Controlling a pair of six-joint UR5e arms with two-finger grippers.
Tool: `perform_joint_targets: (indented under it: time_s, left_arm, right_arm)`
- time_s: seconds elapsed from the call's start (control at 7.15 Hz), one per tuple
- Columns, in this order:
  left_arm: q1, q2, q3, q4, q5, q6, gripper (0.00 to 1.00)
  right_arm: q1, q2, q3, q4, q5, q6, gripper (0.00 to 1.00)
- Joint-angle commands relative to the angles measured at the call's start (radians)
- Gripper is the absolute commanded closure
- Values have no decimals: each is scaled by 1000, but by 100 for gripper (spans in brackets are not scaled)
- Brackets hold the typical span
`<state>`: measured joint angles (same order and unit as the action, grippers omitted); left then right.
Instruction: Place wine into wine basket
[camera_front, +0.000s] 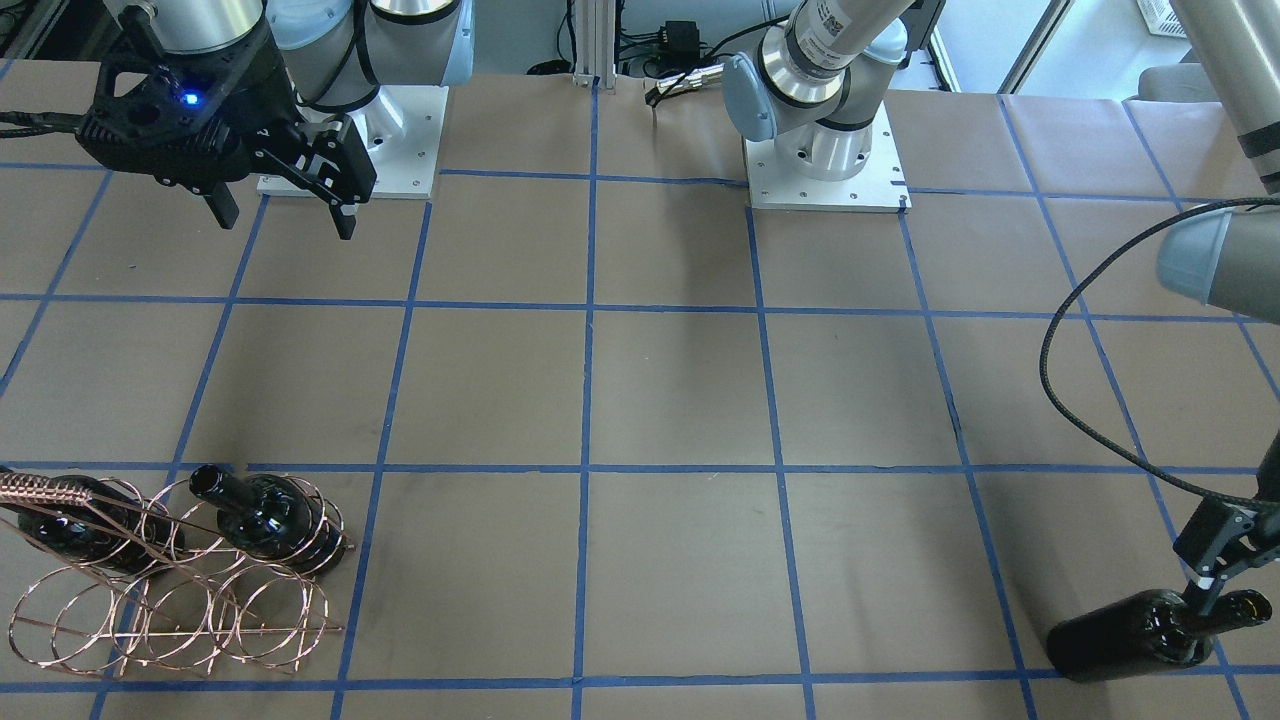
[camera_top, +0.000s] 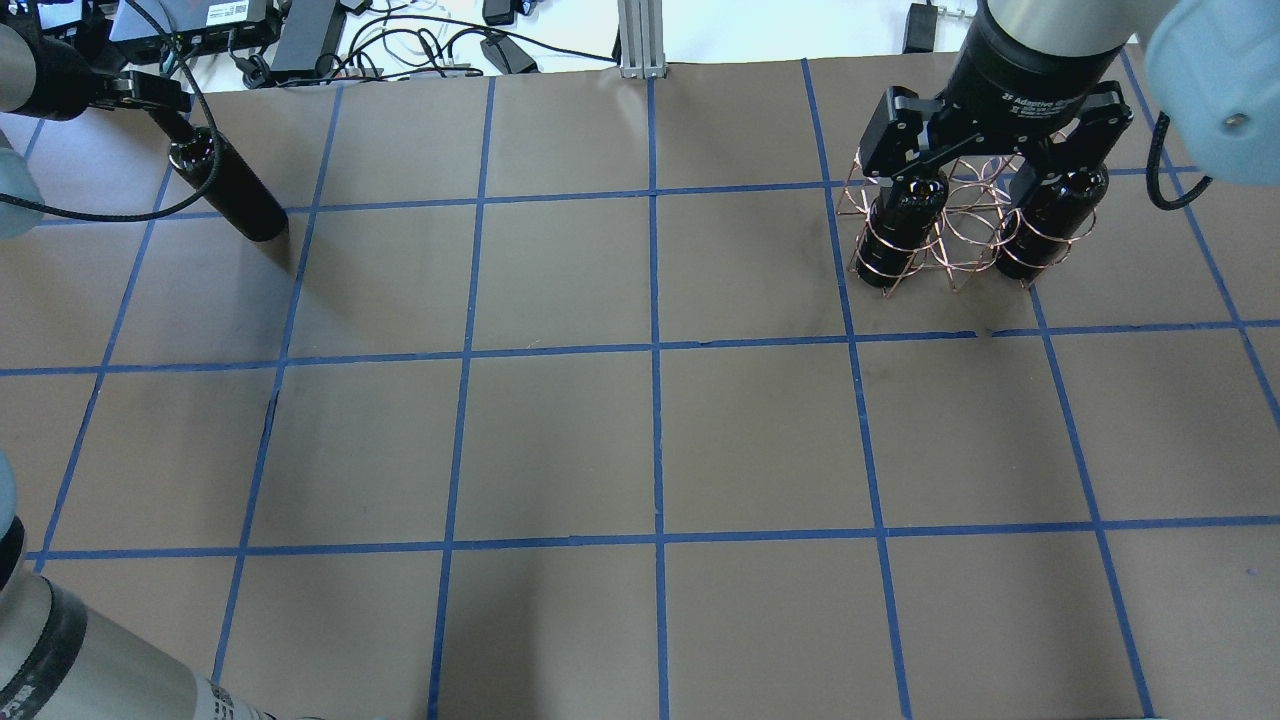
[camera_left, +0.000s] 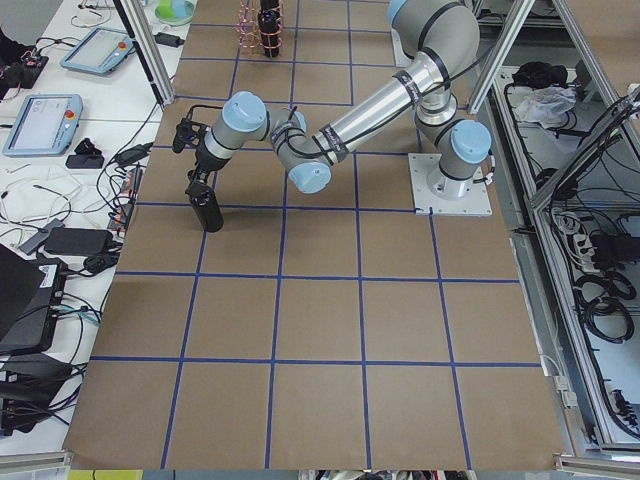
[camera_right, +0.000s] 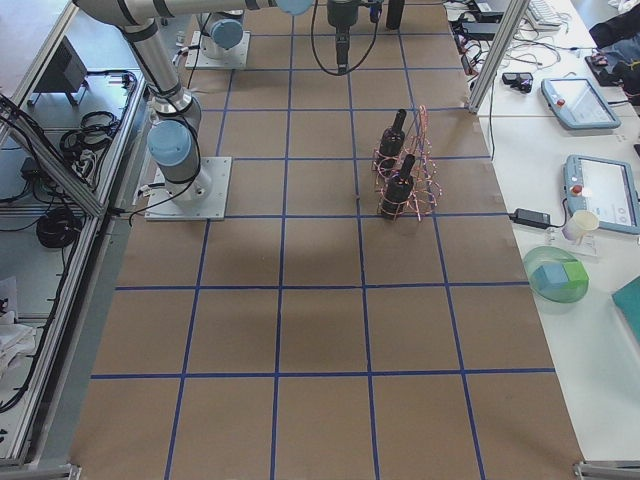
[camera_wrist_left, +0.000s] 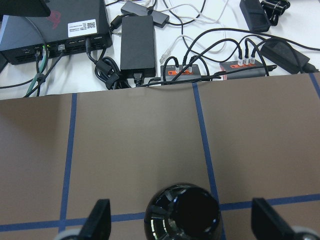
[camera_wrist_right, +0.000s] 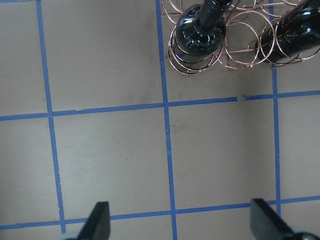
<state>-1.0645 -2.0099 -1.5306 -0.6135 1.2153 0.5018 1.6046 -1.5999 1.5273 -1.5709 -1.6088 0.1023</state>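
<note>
Pre-grasp: my L gripper (camera_wrist_left: 184, 221), jaws wide, straddles wine (camera_front: 1120, 640) at front view's lower right; next prob. close on neck, lift, haul to wine basket (camera_front: 50, 490) lower left.

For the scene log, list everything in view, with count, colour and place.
wine basket: one, copper wire, far table side, robot's right.
bottles in the basket: two, near-black, held in its loops.
loose wine bottle: one, near-black, far side, robot's left.
table: one, brown, blue tape grid.
cables and power boxes: several, mostly black, beyond the table's far edge.
left gripper: one, black, open around the loose wine bottle.
right gripper: one, black, open, raised over the table's right half.
</note>
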Motion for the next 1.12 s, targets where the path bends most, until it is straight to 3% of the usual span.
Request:
perform_joint_targets:
  time_s: [0.0,0.42,0.56,0.7,0.98]
  left_arm:
    - [0,-10,-2,46,-59,3,9]
    - [6,-30,-14,40,-10,6,9]
    - [6,-24,-11,35,27,6,17]
    - [6,-27,-13,29,30,4,42]
    - [6,-26,-14,27,23,0,42]
  right_arm:
    - [0,1,1,-27,-2,-9,0]
    - [-2,1,1,-43,-6,-12,0]
    - [-2,-2,-1,-34,-3,-10,0]
    - [-2,-8,1,-25,-5,-9,0]
    - [-2,-11,1,-21,-3,-9,0]
